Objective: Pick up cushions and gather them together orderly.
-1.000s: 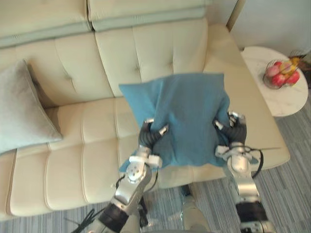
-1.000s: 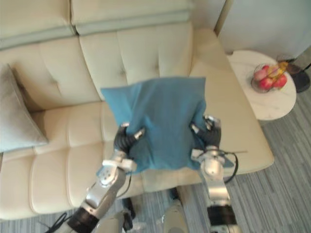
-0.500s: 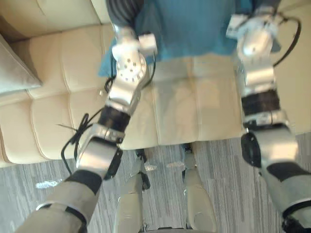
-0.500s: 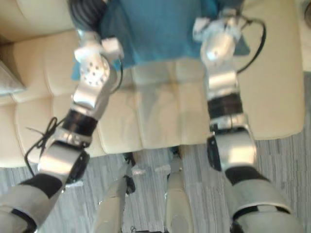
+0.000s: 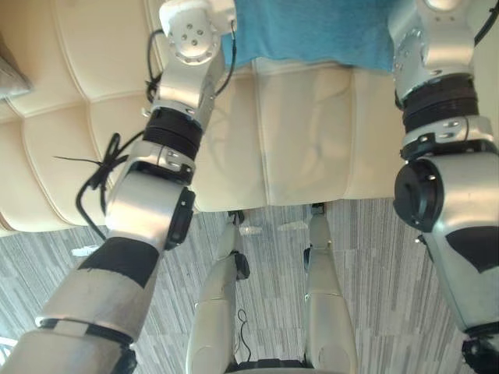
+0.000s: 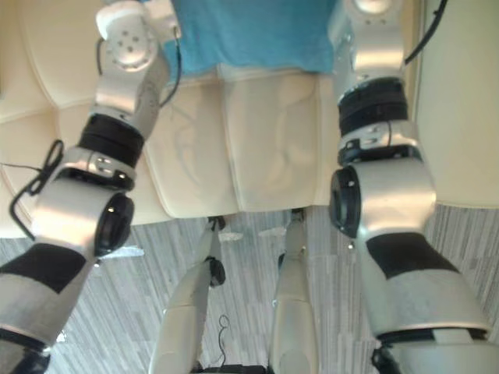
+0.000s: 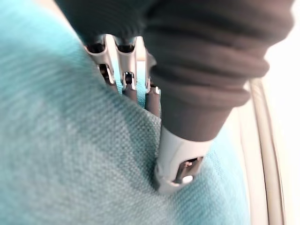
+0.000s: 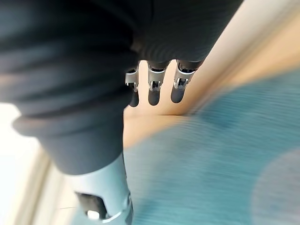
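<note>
The teal cushion (image 5: 312, 31) lies on the cream sofa seat (image 5: 296, 140), between my two forearms. In the left wrist view my left hand (image 7: 127, 82) has its fingers straight, their dark tips and the thumb resting against the teal cushion (image 7: 70, 140). In the right wrist view my right hand (image 8: 154, 89) holds its fingers straight and free of the cloth, with the teal cushion (image 8: 211, 164) beside the thumb and the cream sofa beyond the tips. Neither hand grips the cushion.
A corner of a grey cushion (image 5: 9, 74) shows at the sofa's left. The sofa's front edge runs across the eye views, with grey striped carpet (image 5: 366, 257) below it.
The head camera has tilted down toward the sofa's front and the floor. Both hands, a second ago curled on the teal cushion's left and right sides, now have straight fingers.
</note>
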Controlling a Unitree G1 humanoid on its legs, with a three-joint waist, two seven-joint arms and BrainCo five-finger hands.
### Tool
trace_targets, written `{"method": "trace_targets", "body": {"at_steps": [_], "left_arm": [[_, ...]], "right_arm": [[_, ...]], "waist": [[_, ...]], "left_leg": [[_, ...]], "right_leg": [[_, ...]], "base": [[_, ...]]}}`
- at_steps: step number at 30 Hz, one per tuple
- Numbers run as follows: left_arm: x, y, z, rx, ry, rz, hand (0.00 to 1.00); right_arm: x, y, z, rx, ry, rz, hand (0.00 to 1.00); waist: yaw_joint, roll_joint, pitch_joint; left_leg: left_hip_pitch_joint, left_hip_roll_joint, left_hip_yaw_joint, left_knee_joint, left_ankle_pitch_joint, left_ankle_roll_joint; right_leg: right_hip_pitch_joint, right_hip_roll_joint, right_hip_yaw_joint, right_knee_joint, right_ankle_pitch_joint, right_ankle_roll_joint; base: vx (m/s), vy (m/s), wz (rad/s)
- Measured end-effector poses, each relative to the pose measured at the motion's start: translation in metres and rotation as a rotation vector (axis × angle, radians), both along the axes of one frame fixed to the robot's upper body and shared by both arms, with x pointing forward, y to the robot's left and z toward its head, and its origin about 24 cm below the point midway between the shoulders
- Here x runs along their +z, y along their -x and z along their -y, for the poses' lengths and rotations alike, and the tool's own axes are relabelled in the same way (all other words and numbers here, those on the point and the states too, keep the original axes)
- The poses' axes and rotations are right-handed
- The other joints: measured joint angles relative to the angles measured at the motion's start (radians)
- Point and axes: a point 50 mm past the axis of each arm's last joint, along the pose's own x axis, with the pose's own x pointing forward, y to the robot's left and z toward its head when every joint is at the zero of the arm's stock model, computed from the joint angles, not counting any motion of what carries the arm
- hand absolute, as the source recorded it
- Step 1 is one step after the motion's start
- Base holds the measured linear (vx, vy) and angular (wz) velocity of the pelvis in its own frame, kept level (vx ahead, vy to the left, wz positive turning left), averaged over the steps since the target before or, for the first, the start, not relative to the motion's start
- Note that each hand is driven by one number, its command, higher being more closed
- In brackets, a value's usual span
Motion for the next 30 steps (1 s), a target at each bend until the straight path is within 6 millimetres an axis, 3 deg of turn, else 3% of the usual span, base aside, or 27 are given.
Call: {"method": "trace_targets", "body": {"at_steps": [4,6,12,14,16,19,22,24,25,27,28,30], "left_arm": [[-0.026,-0.001,-0.001,-0.031,0.055,-0.032,0.0],[-0.034,-0.001,-0.002,-0.049,0.055,-0.038,0.0],[-0.041,0.005,-0.019,-0.036,0.077,-0.007,0.0],[-0.034,0.015,-0.034,-0.026,0.069,0.07,0.0],[-0.036,0.022,-0.041,-0.027,0.05,0.113,0.0],[-0.063,0.036,-0.051,-0.038,0.018,0.134,0.0],[-0.122,0.051,-0.06,-0.056,-0.019,0.043,0.0],[-0.189,0.062,-0.062,-0.078,-0.019,-0.15,0.0],[-0.206,0.067,-0.061,-0.089,-0.014,-0.203,0.0],[-0.273,0.094,-0.056,-0.126,-0.002,-0.419,0.0],[-0.287,0.1,-0.055,-0.13,-0.003,-0.471,0.0],[-0.339,0.125,-0.055,-0.144,-0.023,-0.688,0.0]], "right_arm": [[-0.027,0.002,0.012,0.017,-0.068,0.002,0.0],[-0.037,0.008,0.024,0.017,-0.112,0.033,0.0],[-0.05,0.029,0.042,0.001,-0.131,0.123,0.0],[-0.06,0.047,0.054,-0.036,-0.114,0.179,0.0],[-0.08,0.057,0.064,-0.068,-0.099,0.17,0.0],[-0.124,0.08,0.076,-0.115,-0.011,0.109,0.0],[-0.173,0.103,0.076,-0.129,0.113,-0.023,0.0],[-0.227,0.115,0.072,-0.105,0.127,-0.209,0.0],[-0.241,0.119,0.07,-0.091,0.122,-0.258,0.0],[-0.294,0.136,0.059,-0.027,0.105,-0.457,0.0],[-0.305,0.139,0.057,-0.015,0.1,-0.501,0.0],[-0.354,0.155,0.05,0.031,0.05,-0.702,0.0]], "waist": [[0.01,0.0,0.0],[0.01,-0.002,0.001],[0.022,-0.008,0.004],[0.024,-0.016,0.008],[0.026,-0.028,0.013],[0.024,-0.044,0.005],[0.024,-0.071,-0.026],[0.025,-0.09,-0.077],[0.024,-0.092,-0.082],[0.025,-0.1,-0.136],[0.026,-0.1,-0.148],[0.039,-0.105,-0.186]], "left_leg": [[0.024,0.027,0.003,0.0,-0.005,-0.007],[0.027,0.029,0.002,0.013,-0.006,-0.013],[0.032,0.055,0.0,0.057,-0.017,-0.033],[0.06,0.072,-0.003,0.059,-0.014,-0.04],[0.098,0.083,-0.006,0.073,-0.02,-0.048],[0.171,0.095,-0.019,0.109,-0.056,-0.062],[0.223,0.1,-0.028,0.173,-0.111,-0.07],[0.256,0.102,-0.031,0.194,-0.148,-0.072],[0.273,0.102,-0.031,0.194,-0.153,-0.073],[0.319,0.1,-0.029,0.196,-0.173,-0.072],[0.331,0.099,-0.028,0.197,-0.178,-0.073],[0.411,0.099,-0.018,0.196,-0.192,-0.076]], "right_leg": [[-0.006,0.028,-0.001,0.057,-0.003,0.001],[-0.019,0.034,-0.002,0.113,-0.04,-0.012],[-0.017,0.058,-0.005,0.173,-0.089,-0.024],[0.0,0.071,-0.016,0.201,-0.104,-0.027],[0.043,0.078,-0.026,0.21,-0.114,-0.031],[0.118,0.083,-0.054,0.252,-0.151,-0.043],[0.18,0.082,-0.066,0.303,-0.206,-0.058],[0.221,0.077,-0.082,0.318,-0.239,-0.064],[0.24,0.075,-0.088,0.318,-0.247,-0.064],[0.292,0.069,-0.1,0.317,-0.269,-0.07],[0.305,0.068,-0.103,0.316,-0.273,-0.071],[0.38,0.066,-0.105,0.313,-0.293,-0.074]], "base": [[0.01,-0.001,-0.12],[-0.02,0.003,0.06],[-0.06,-0.021,0.01],[-0.07,-0.059,-0.06],[-0.04,-0.075,-0.02],[0.01,-0.093,0.07],[0.05,-0.092,0.07],[0.07,-0.053,0.11],[0.08,-0.031,0.15],[0.1,-0.017,0.11],[0.14,-0.013,0.04],[0.14,-0.01,-0.06]]}}
